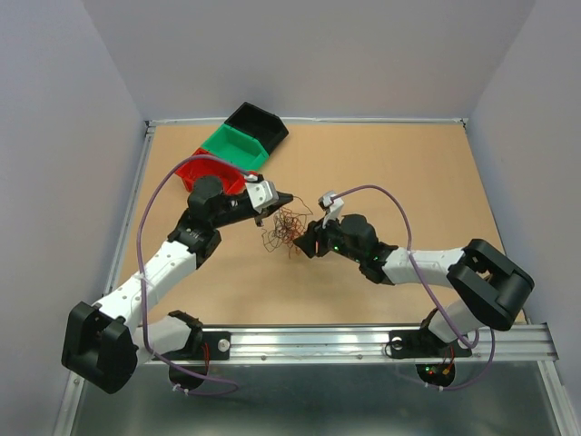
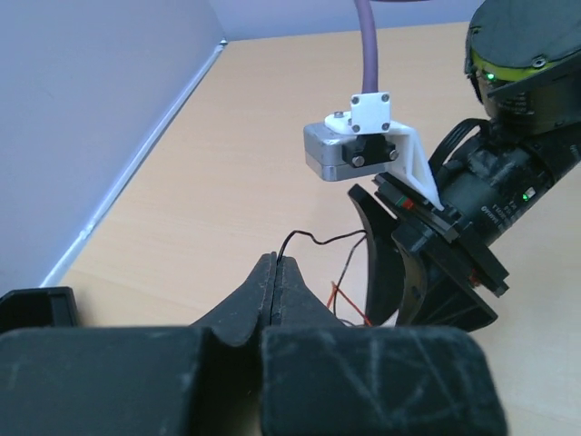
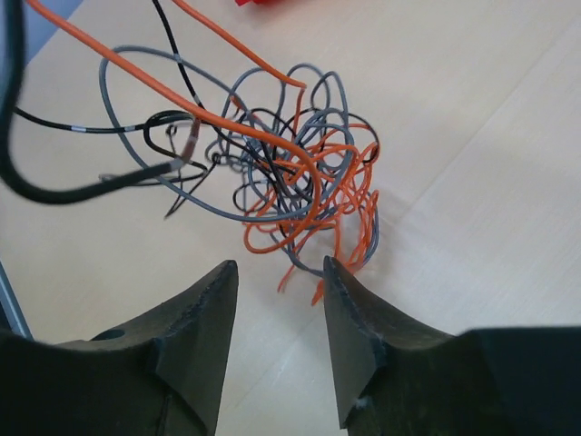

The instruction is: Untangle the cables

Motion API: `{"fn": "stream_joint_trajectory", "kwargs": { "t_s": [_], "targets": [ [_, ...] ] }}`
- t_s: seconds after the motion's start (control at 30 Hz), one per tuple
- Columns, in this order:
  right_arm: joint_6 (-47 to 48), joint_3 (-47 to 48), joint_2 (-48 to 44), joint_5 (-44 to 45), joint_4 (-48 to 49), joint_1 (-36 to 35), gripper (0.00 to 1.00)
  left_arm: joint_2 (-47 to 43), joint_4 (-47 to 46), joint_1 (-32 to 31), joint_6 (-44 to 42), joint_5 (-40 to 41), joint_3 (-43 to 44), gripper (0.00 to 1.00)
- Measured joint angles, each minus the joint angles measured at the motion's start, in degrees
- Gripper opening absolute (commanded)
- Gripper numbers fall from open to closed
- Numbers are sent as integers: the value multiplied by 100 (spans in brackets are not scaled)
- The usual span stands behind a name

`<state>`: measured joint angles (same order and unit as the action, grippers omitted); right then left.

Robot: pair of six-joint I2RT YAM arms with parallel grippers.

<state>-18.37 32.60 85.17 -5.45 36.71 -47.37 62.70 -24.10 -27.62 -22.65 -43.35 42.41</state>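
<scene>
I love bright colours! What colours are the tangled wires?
The wires are orange, grey and black. The right wrist view shows them best.

The cables (image 1: 287, 230), thin curly orange, grey and black wires, lie tangled in one loose clump near the middle of the desk (image 1: 427, 173), one black strand (image 2: 318, 241) pinched in the left gripper (image 2: 276, 263).

site: robot lab cell | cues: grey walls (image 1: 54, 109), aluminium rail (image 1: 363, 341), wooden table (image 1: 408, 182)
</scene>
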Motion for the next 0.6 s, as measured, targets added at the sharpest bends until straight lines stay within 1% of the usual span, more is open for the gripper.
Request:
{"fn": "stream_joint_trajectory", "kwargs": {
  "t_s": [0.07, 0.1, 0.17, 0.2, 0.3, 0.43, 0.47, 0.5, 0.6],
  "targets": [
    [-22, 0, 4, 0, 17, 0, 58, -22, 7, 0, 59, -107, 0, 0],
    [-31, 0, 4, 0, 33, 0, 62, -59, 9, 0, 79, -177, 0, 0],
    [-20, 0, 2, 7, 90, 0, 68, -125, 11, 0, 116, -361, 0, 0],
    [-17, 0, -7, 4, 131, 0, 75, -146, 11, 0, 120, -417, 0, 0],
    [9, -44, -164, -20, 258, 0, 86, -170, 92, 0, 133, -654, 20, 0],
    [55, -179, -501, -151, 629, 0, 89, -162, 345, 0, 125, -918, 94, 0],
    [59, -186, -535, -166, 715, 0, 88, -160, 393, 0, 125, -966, 120, 0],
    [63, -190, -551, -164, 787, 0, 76, -160, 468, 0, 125, -1049, 164, 0],
    [68, -190, -520, -160, 885, 0, 52, -162, 540, 0, 133, -1167, 245, 0]
  ]
}}
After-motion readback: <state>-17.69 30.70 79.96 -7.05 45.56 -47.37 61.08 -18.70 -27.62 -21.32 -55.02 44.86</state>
